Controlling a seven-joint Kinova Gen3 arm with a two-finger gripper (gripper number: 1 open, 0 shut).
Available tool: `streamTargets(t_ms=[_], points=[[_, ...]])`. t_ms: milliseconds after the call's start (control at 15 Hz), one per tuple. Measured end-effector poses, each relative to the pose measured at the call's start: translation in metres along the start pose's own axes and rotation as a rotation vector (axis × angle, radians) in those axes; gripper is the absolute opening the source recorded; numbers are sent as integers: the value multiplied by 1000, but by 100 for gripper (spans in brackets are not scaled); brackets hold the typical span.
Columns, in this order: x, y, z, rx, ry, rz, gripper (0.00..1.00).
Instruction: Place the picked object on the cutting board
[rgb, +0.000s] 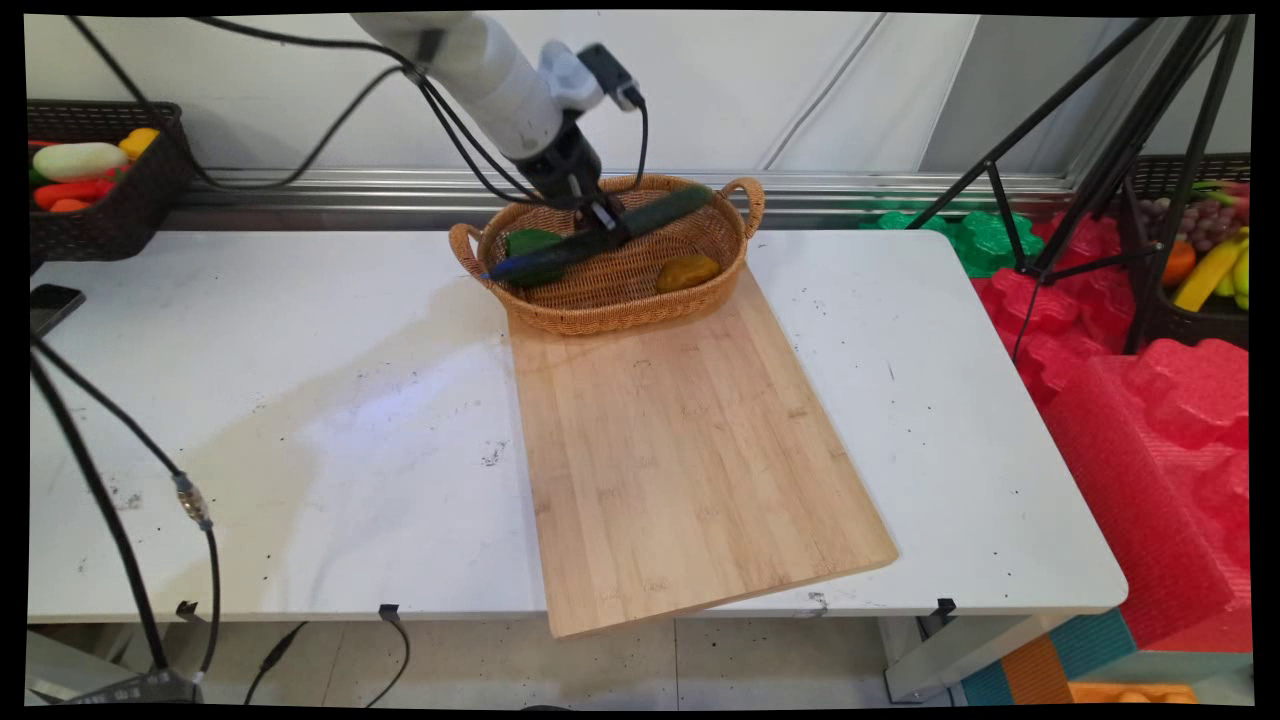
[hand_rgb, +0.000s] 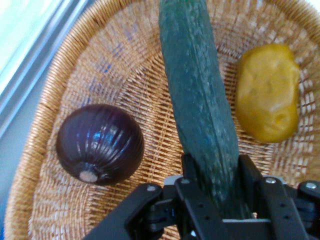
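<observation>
Bamboo, pale and bare, comes first: a long cutting board (rgb: 690, 450) lies on the white table (rgb: 280, 420), its near corner jutting over the table's front edge and its far end running up to the wicker basket (rgb: 600, 310). Black cables (rgb: 120, 520) hang down at the table's near left.

The basket, oval with a loop handle at each end, sits at the board's far end, near the back of the table. Inside it the black gripper (rgb: 605, 222) is closed on a long dark green cucumber (rgb: 600, 238) — the hand view shows the two fingers (hand_rgb: 250, 175) pressed against either side of the cucumber (hand_rgb: 200, 100) near its middle, the rest of it stretching away over the basket's woven floor (hand_rgb: 125, 65). In the main view the cucumber lies slanted across the basket, one end over the far right rim. A yellow-brown potato-like piece (hand_rgb: 267, 92) lies to one side of the cucumber and a dark purple onion (hand_rgb: 100, 144) to the other, both resting on the weave, apart from the cucumber. A green item (rgb: 530, 243) shows by the basket's left side in the main view.

Farther off, a dark basket of toy produce (rgb: 100, 190) stands at the back left, and black tripod legs (rgb: 1090, 150) over red foam mats (rgb: 1150, 380) stand at the right.
</observation>
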Motion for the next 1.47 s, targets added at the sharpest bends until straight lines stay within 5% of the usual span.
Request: streamTargets(t_ms=[333, 733, 1467], points=[[2, 19, -64, 7, 46, -4, 0], [-25, 44, -129, -63, 73, 82, 0], [-57, 85, -155, -144, 81, 207, 0]])
